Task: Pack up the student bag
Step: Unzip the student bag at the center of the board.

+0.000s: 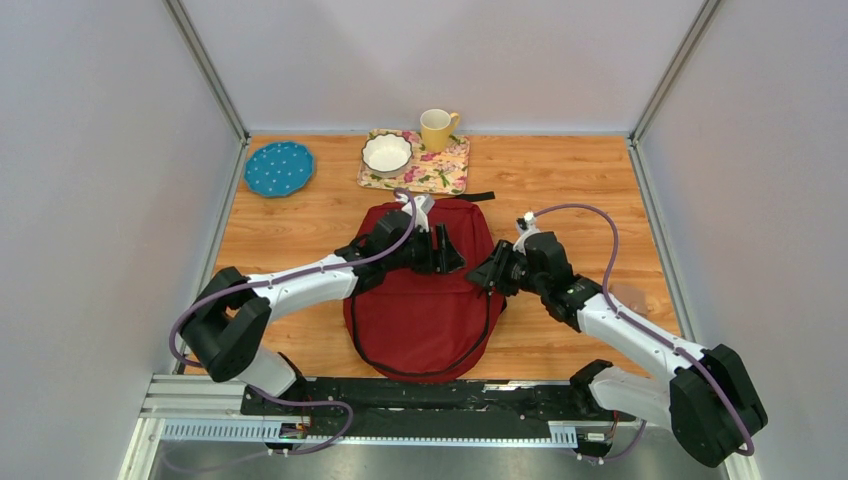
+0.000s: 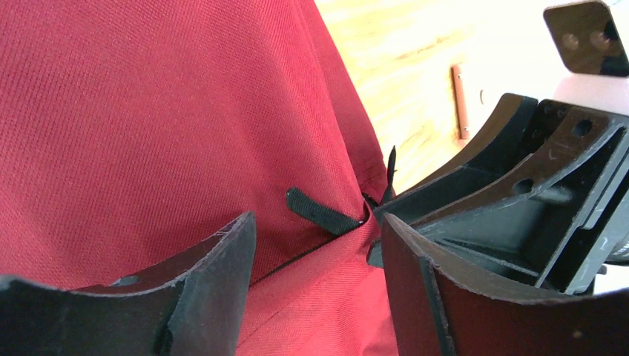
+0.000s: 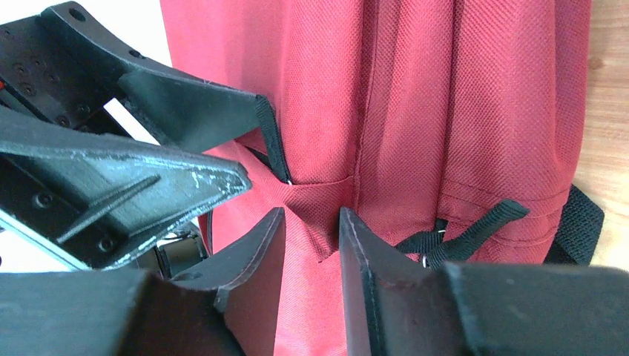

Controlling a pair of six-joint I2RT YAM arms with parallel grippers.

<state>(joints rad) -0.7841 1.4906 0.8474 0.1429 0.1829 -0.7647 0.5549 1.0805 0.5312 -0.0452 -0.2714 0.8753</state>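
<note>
On student bag (image 1: 420, 300), far-right seam: both arms tip to tip.
Just ahead of left claw (image 2: 317, 222), tips apart: zipper pull (image 2: 320, 212); right claw (image 3: 311, 216) narrow astride fabric fold (image 3: 317, 199), grip can't tell.

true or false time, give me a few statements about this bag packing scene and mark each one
1. The white bowl sits on the floral tray. True.
2. The blue plate lies on the student bag. False: it lies on the table, left of the tray and apart from the bag.
3. The left gripper is open, with a black tab ahead of it. True.
4. The right gripper hovers over the yellow mug. False: it is at the bag's right edge, with red fabric between its jaws.
</note>
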